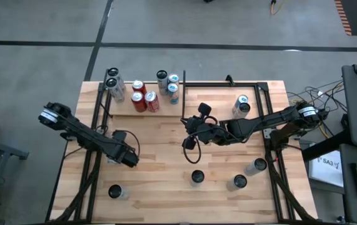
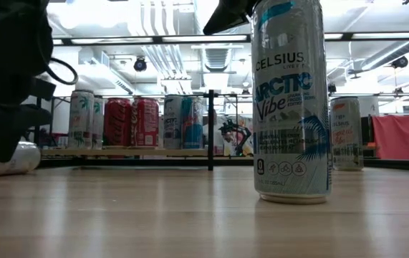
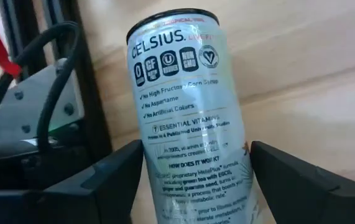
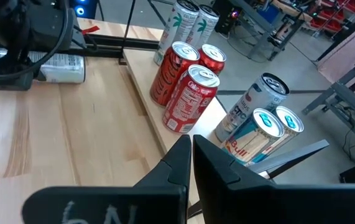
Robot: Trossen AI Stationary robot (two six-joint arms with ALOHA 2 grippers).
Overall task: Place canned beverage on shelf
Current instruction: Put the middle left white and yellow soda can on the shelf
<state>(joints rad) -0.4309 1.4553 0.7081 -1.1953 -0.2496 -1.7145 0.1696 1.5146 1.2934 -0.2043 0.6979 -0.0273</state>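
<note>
Nearest the low camera stands an upright Celsius can (image 2: 291,100), alone on the bare table (image 1: 165,156), just right of the middle at the near side.

At the left, the left gripper (image 3: 196,155) is down at the table over the lying can (image 3: 183,93), a pale Celsius tin on its side. Its two fingers (image 3: 112,171) stand spread on either side of the can's body. One looks about touching and the other stands just off, so I judge nothing is clamped. The can's long axis runs away from the wrist, with its rim end pointing forward. A squeeze across the width should take it, but it would come up lying flat and need tipping upright.

Farther back on the same side is the shelf (image 1: 128,112), a pale panel at the far left of the table. It already carries red cans (image 1: 144,101) and several tall ones. It lies beyond the left gripper, well apart from it, and the right arm is plainly the nearer one.

Mid-table, the right gripper (image 4: 193,155) hangs with its fingers pressed together and empty, pointing toward the shelf. Loose cans (image 1: 248,174) stand at the right.
</note>
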